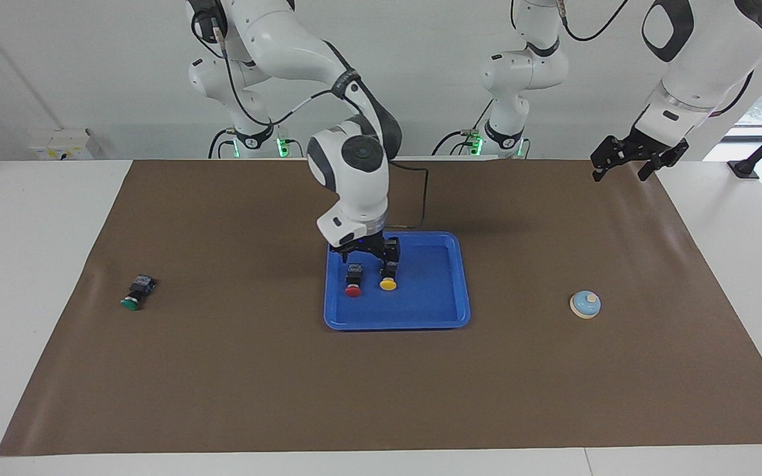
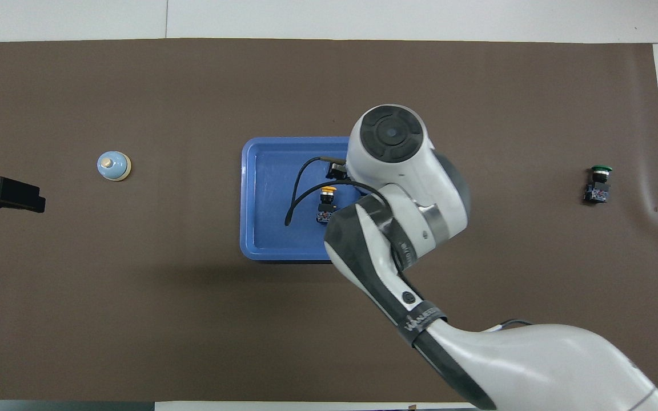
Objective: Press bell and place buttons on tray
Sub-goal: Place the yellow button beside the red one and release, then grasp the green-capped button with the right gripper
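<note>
Facing view, right pincer [image 1: 373, 254] seemingly just above yellow button [image 1: 388, 277]

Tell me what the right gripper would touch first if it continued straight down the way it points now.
Probably the bright blue rectangular plastic tray: the right gripper points down well inside its edges, just above the red-capped button and yellow-capped button. Depth is unclear; it might clip either.

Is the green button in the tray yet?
No. The green button lies on the brown mat toward the right arm's end, well apart from the blue tray.
</note>
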`<state>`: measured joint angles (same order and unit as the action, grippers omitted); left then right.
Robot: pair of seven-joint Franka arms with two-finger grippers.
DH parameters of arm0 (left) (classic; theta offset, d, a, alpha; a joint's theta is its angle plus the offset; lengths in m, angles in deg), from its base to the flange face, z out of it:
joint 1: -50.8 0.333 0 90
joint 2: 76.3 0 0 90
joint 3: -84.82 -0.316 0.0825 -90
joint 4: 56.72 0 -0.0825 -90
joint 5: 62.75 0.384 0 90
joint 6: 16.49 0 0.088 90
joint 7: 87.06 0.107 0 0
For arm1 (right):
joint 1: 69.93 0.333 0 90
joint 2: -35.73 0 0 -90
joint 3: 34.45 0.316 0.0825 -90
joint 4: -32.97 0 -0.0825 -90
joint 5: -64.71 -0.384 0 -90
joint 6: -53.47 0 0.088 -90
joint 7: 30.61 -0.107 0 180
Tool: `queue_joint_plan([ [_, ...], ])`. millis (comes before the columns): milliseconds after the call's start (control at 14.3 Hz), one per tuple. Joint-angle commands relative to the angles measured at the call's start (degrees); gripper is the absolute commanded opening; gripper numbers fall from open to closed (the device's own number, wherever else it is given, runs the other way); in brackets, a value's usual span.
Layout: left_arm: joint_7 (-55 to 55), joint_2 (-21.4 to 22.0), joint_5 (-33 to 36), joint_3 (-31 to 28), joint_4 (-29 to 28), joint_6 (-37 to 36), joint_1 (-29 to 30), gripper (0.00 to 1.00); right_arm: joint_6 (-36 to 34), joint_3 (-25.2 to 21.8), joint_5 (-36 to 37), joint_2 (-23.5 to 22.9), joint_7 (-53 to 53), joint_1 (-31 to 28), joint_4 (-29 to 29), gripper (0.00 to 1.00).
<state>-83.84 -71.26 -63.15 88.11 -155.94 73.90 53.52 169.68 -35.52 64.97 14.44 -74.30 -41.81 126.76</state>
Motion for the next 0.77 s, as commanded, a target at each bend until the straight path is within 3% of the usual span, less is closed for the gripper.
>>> queue_joint_plan([
  [0, 0.2, 0.1, -0.5, 0.0, 0.6, -0.6, 0.2, 1.00, -3.4, 0.4, -0.6, 5.2, 6.6, -7.9, 1.4, 1.00],
  [350, 0.2, 0.1, -0.5, -0.1, 0.6, -0.6, 0.2, 1.00, -8.0, 0.3, -0.5, 7.2, 24.9, -21.1, 1.7, 1.00],
  [699, 0.2, 0.1, -0.5, 0.0, 0.6, -0.6, 0.2, 1.00, -6.5, 0.2, 4.7, 8.1, 33.2, -31.8, 5.3, 1.00],
])
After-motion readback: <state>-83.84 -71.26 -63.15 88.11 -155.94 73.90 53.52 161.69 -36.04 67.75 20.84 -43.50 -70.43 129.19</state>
